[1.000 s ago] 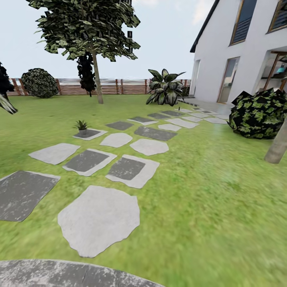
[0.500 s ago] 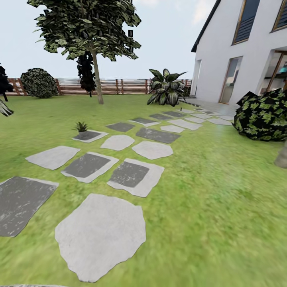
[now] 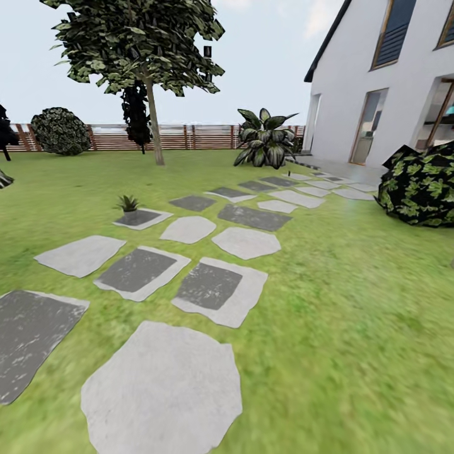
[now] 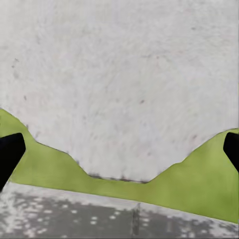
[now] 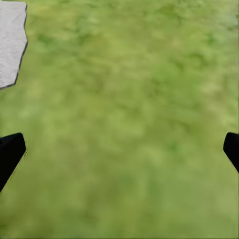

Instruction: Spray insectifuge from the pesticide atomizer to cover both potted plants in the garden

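While both jaws hang spread, one potted plant (image 3: 128,207) stands well ahead

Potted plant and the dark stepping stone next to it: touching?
Touching. In the head view the potted plant stands on the corner of the dark stone, pot base resting on its dark surface.

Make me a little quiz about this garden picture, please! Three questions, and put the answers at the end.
1. True or false: the potted plant stands at the corner of a dark stepping stone.
2. What lies under the left gripper: A) pale stone, B) water, C) sand?
3. What do the right gripper's wide-apart fingers hang over?

Key: 1 true. 2 A. 3 Lawn.
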Robot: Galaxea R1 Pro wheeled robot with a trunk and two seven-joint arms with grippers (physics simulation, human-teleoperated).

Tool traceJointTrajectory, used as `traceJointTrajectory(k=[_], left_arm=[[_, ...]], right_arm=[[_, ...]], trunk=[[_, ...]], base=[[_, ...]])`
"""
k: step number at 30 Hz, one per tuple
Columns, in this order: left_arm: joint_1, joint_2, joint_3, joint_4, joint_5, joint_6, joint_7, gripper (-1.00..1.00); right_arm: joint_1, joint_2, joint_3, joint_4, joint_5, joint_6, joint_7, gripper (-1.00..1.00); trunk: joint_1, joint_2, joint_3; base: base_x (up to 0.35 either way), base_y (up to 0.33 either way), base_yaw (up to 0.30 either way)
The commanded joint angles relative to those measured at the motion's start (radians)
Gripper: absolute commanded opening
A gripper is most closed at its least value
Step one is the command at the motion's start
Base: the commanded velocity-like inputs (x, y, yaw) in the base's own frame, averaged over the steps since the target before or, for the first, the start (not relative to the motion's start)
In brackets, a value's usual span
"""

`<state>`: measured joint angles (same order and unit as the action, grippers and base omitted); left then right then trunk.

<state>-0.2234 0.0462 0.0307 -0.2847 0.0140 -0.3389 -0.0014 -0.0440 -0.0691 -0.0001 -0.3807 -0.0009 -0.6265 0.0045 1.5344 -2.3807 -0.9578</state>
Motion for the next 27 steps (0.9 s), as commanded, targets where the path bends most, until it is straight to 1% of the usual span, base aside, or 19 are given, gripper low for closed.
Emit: traceJointTrajectory(k=[1,3,7,9,13,16,19,22,24,26,27], left_arm=[[-0.001,0.000,0.002,0.001,0.001,-0.003,0.000,1.00],[-0.001,0.000,0.002,0.001,0.001,-0.003,-0.001,1.00],[-0.001,0.000,0.002,0.001,0.001,-0.003,-0.001,1.00],[-0.001,0.000,0.002,0.001,0.001,-0.003,-0.001,1.00],[-0.001,0.000,0.002,0.001,0.001,-0.003,-0.001,1.00],[-0.001,0.000,0.002,0.001,0.001,-0.003,0.000,1.00],[-0.001,0.000,0.002,0.001,0.001,-0.003,0.000,1.00],[-0.001,0.000,0.002,0.001,0.001,-0.003,-0.001,1.00],[-0.001,0.000,0.002,0.001,0.001,-0.003,-0.001,1.00],[-0.001,0.000,0.002,0.001,0.001,-0.003,0.000,1.00],[-0.001,0.000,0.002,0.001,0.001,-0.003,0.000,1.00]], right_arm=[[0.000,0.001,0.001,0.006,-0.001,-0.004,0.000,1.00],[0.000,0.002,0.002,0.017,0.000,-0.003,0.001,1.00],[0.000,0.008,0.003,0.083,0.000,-0.002,0.001,1.00],[0.000,0.018,0.002,0.126,0.000,-0.001,0.002,1.00],[0.000,0.028,0.002,0.151,-0.001,-0.001,0.002,1.00],[0.000,0.032,0.002,0.147,-0.003,-0.001,0.001,1.00],[0.000,0.042,0.001,0.119,-0.003,-0.002,-0.001,1.00],[0.000,0.042,-0.003,0.095,-0.004,-0.002,-0.003,1.00],[0.000,0.037,-0.008,0.058,-0.006,-0.002,-0.028,1.00],[0.000,0.035,-0.016,0.042,-0.006,-0.002,-0.068,1.00],[0.000,0.035,-0.022,0.035,-0.006,-0.002,-0.103,1.00]], trunk=[[0.000,0.000,-0.001],[0.000,0.000,-0.001],[0.000,0.000,-0.001],[0.000,0.000,-0.001],[0.000,0.000,-0.001],[0.000,0.000,-0.001],[0.000,0.000,-0.001],[0.000,0.000,-0.001],[0.000,0.000,-0.001],[0.000,0.000,-0.001],[0.000,0.000,-0.001]], base=[[0.332,0.130,0.000],[0.333,0.130,0.000],[0.332,0.130,0.000],[0.332,0.130,0.000],[0.332,0.130,0.000],[0.332,0.130,0.000],[0.332,0.130,0.000],[0.332,0.130,0.000],[0.332,0.130,0.000],[0.332,0.130,0.000],[0.332,0.130,0.000]])
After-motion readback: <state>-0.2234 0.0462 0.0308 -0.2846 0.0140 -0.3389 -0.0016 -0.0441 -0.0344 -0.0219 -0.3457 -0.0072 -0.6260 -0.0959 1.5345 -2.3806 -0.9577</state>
